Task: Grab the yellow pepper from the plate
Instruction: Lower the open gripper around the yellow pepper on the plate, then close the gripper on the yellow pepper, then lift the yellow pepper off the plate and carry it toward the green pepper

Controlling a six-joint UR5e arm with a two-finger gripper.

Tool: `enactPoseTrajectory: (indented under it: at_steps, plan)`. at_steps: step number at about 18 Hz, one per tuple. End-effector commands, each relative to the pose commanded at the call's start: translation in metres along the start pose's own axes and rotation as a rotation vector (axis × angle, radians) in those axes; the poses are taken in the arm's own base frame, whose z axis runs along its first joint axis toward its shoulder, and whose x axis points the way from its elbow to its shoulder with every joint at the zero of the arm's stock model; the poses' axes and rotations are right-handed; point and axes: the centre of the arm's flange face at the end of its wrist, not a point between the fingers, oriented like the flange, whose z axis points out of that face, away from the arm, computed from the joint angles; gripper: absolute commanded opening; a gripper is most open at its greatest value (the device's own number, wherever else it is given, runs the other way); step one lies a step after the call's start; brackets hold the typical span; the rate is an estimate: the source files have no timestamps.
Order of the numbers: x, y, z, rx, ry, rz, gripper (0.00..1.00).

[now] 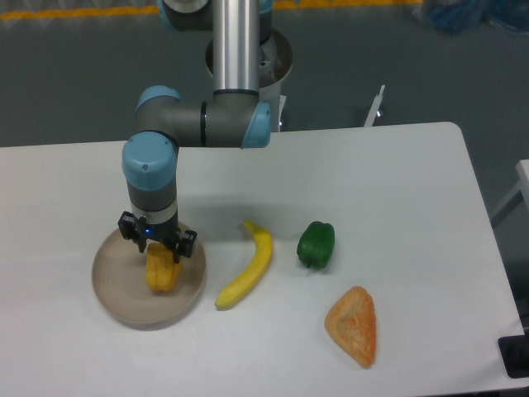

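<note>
- One yellow pepper (pixel 163 274) is seen lying on the plate (pixel 116 294), a little right of the plate's middle, with bare plate surface showing to its left and in front of it.
- The gripper (pixel 157 244) is placed directly over the pepper's upper end, low enough that its dark body hides the top of the fruit; this placement is judged to serve a grasp from above, as the task calls for.
- Whether the fingers are spread around the pepper or already pressed against it cannot be told, since the fingertips are hidden by the gripper body and the fruit.
- No lift is shown: the pepper's lower part is seen resting on the plate, so the pick is judged not yet done.
- The arm is posed with its last link vertical and pointing straight down, the blue-capped wrist joint (pixel 150 163) above it, and a horizontal link reaching back to the upright grey column (pixel 235 45) behind.
- Three other things are laid on the table (pixel 413 190) to the right, off the plate and out of the gripper's way: a banana (pixel 247 266), a green pepper (pixel 316 245) and an orange wedge-shaped piece (pixel 354 326).
- The banana's near end is found just beside the plate's right rim, which is judged to leave little room on that side.
</note>
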Motion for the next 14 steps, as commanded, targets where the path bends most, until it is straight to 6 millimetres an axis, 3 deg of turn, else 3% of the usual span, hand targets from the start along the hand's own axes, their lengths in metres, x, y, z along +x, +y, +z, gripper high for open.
enactPoseTrajectory:
  at_steps: [5,7,10,13,14]
  plan:
    - [-0.001,-0.004,-0.009,0.019,-0.005,0.014,0.38]
    - [-0.003,-0.009,-0.026,0.048,-0.012,0.014,0.38]
    - [-0.016,-0.008,-0.067,0.107,-0.035,-0.004,0.38]
    - [-0.044,-0.003,-0.108,0.159,-0.062,-0.038,0.38]
    - [-0.063,0.005,-0.121,0.153,-0.071,-0.025,0.38]
